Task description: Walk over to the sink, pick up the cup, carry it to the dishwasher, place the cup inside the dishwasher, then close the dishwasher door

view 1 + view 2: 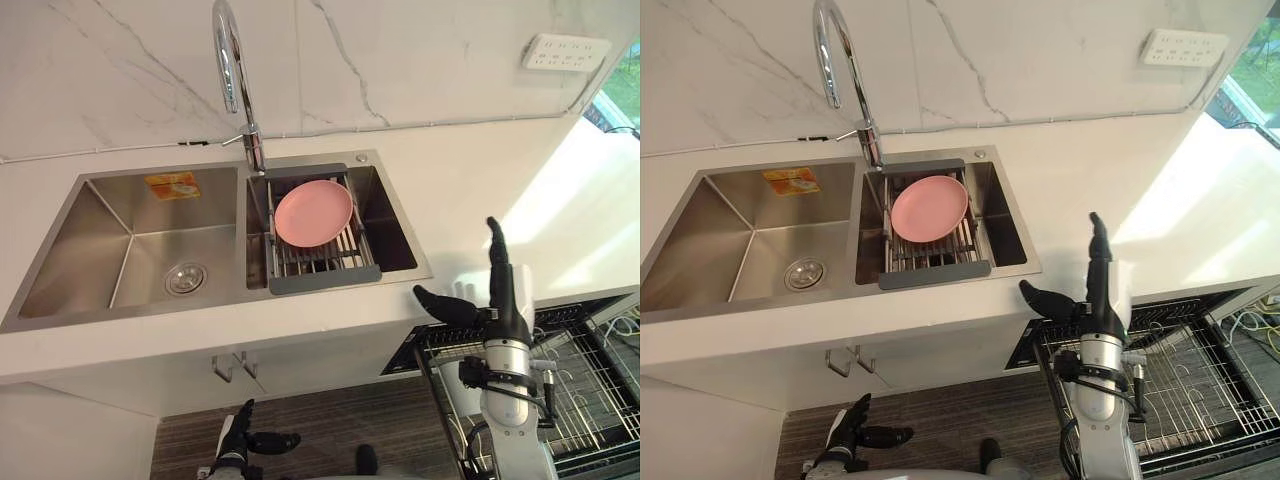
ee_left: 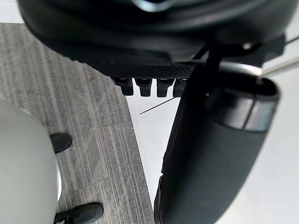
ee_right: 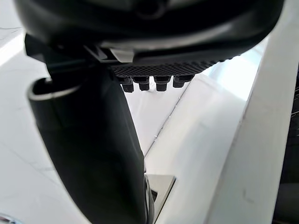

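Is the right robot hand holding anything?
No, the right robot hand is open and empty, raised upright beside the counter.

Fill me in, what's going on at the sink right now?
The robot stands facing the sink. Its right hand is raised over the counter's front edge with straight fingers, holding nothing, just above the pulled-out dishwasher rack. Its left hand hangs low near the floor, open and empty. In the right basin a pink plate lies on a drain rack.

Right hand [image 3: 149, 28], fingers straight, over the white counter [image 3: 205, 130] beside a sink corner [image 3: 161, 185]
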Robot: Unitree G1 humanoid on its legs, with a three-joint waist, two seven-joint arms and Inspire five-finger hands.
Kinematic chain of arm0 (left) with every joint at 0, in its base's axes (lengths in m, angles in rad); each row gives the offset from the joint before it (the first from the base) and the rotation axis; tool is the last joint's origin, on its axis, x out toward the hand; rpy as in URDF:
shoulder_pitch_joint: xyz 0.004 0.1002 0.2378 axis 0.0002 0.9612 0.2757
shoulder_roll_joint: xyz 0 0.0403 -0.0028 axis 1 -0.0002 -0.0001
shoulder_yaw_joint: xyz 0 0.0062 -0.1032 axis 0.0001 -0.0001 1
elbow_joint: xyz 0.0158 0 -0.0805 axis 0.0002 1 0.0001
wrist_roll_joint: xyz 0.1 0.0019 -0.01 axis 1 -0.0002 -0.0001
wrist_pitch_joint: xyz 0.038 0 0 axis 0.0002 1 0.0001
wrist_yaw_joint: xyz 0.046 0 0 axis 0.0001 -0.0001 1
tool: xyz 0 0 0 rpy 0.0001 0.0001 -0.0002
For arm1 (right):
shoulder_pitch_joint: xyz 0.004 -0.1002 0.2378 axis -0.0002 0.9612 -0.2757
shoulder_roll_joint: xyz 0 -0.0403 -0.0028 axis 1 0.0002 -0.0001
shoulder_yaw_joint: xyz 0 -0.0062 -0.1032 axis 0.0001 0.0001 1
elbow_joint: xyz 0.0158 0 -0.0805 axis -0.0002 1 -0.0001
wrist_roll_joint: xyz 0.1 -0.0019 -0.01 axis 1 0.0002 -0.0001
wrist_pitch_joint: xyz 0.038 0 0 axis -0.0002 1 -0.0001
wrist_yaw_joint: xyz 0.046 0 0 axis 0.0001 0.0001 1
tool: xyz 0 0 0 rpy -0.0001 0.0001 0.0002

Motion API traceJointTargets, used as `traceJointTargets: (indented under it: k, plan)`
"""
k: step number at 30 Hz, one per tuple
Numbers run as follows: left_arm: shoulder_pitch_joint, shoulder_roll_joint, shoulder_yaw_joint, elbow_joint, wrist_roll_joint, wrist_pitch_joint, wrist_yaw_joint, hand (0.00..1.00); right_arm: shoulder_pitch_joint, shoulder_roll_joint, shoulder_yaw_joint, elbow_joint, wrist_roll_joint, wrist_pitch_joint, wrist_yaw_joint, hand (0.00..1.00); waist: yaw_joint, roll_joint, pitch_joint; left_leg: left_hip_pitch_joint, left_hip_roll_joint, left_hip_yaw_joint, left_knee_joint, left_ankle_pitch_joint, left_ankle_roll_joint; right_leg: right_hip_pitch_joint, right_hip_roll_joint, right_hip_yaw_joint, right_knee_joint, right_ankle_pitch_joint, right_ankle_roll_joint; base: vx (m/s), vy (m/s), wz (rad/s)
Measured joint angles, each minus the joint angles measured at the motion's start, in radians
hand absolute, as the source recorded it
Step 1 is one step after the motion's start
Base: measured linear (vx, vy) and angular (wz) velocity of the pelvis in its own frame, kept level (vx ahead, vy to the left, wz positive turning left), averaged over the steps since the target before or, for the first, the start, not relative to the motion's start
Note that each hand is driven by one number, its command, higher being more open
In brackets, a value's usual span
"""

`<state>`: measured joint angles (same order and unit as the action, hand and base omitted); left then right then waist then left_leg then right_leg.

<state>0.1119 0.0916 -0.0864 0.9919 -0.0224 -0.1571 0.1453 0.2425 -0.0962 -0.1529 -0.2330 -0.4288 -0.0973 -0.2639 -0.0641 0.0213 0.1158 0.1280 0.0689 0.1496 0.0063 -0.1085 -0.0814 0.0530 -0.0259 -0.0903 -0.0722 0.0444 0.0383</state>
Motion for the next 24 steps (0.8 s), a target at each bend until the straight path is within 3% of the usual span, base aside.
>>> traceJointTargets:
  k: [8,15,24]
  plan:
    - [0.000,-0.005,0.002,-0.007,0.000,-0.001,-0.014,1.00,-0.062,-0.048,-0.008,-0.014,-0.028,0.005,-0.003,1.00,0.022,0.005,-0.004,0.001,0.001,-0.014,0.001,0.005,-0.008,0.012,-0.003,-0.024,0.000,-0.001,0.001,-0.03,-0.008,0.08]
    - [0.003,-0.006,0.015,-0.006,-0.017,-0.001,-0.023,1.00,-0.119,-0.157,0.012,-0.013,-0.028,-0.004,0.035,1.00,0.022,0.004,-0.005,-0.006,0.001,-0.039,-0.011,0.022,0.014,0.015,-0.003,-0.052,-0.002,-0.001,0.000,-0.05,-0.015,0.12]
    - [0.005,-0.004,0.023,-0.008,-0.018,-0.005,-0.041,1.00,-0.271,-0.317,0.123,0.097,-0.027,-0.041,0.100,1.00,0.024,-0.003,-0.007,-0.007,0.000,-0.059,-0.035,0.037,0.010,0.016,-0.002,-0.074,-0.011,0.000,0.000,0.00,0.000,0.07]
